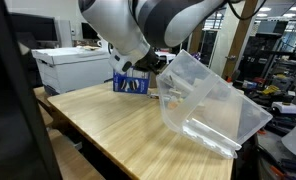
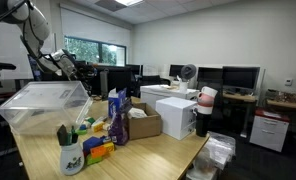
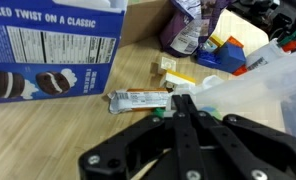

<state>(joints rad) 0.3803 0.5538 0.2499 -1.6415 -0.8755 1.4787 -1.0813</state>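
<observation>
Clear plastic bin (image 1: 208, 100), rim pinched in closed jaws, is held tilted over the worktop (image 1: 108, 130); steady, level handling is likely needed next.

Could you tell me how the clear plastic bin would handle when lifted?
The clear plastic bin looks empty and thin-walled, so probably light. Gripped at one edge by the gripper, it hangs tilted, so it may swing or flex.
</observation>
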